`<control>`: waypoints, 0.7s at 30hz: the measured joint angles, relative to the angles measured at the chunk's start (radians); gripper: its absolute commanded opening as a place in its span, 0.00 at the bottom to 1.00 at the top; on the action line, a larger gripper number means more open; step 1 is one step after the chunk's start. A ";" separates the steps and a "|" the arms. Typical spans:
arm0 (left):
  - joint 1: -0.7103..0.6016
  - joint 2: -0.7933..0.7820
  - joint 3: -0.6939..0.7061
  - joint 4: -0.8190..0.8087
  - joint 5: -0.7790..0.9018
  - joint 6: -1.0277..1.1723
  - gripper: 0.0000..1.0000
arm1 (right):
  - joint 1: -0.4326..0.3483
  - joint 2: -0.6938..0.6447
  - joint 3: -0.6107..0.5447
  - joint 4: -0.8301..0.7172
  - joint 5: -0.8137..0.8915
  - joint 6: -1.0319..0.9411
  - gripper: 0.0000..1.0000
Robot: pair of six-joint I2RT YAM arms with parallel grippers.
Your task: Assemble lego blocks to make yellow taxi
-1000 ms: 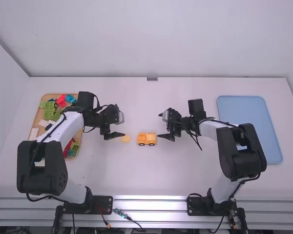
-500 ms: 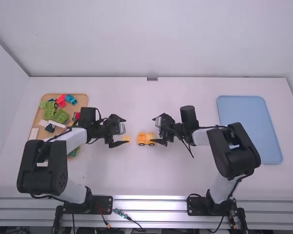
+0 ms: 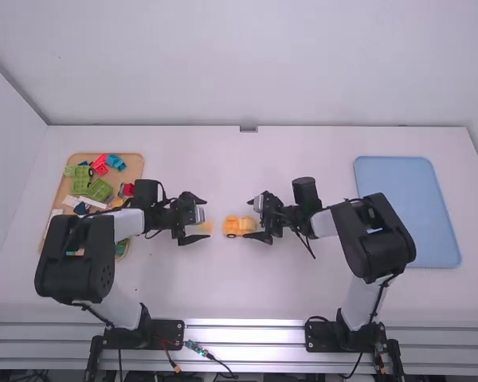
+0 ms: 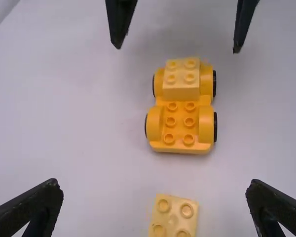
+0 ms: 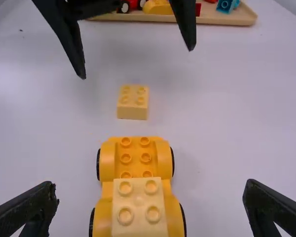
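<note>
High view: the right gripper (image 3: 249,218) is released, its fingers wide apart at the right end of the wheeled orange-yellow base (image 3: 233,232), with nothing clasped between them; that end lies in the gap in the right wrist view. The left gripper (image 3: 203,217) is released too, fingers spread and empty, to the left of the base, with the loose pale yellow block (image 4: 172,217) lying in the gap between them. The base stands on its wheels on the white counter (image 3: 223,294), and a pale yellow block with four studs (image 5: 138,210) sits on its right end; the studs of its left end are bare. The loose block lies studs up on the counter, near the base's left end but apart from it. Farther left of the base is a wooden tray (image 3: 134,165) of green, red, blue and white pieces. Well to the base's right lies a light blue tray (image 3: 418,199).
</note>
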 measured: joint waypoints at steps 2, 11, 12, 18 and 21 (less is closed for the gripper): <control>0.000 0.028 0.000 -0.010 0.001 0.023 0.99 | -0.003 0.000 -0.004 -0.007 -0.006 -0.002 0.99; 0.001 0.125 0.119 -0.228 -0.010 0.109 1.00 | 0.002 0.000 -0.026 -0.024 0.035 0.005 0.99; 0.002 0.140 0.146 -0.243 -0.015 0.123 1.00 | 0.006 0.000 -0.030 -0.025 0.042 -0.003 0.99; 0.011 0.202 0.200 -0.285 -0.013 0.204 0.98 | 0.019 0.000 -0.034 -0.026 0.051 -0.019 0.99; 0.011 0.239 0.205 -0.278 -0.002 0.231 0.99 | 0.019 0.000 -0.034 -0.023 0.050 -0.023 0.99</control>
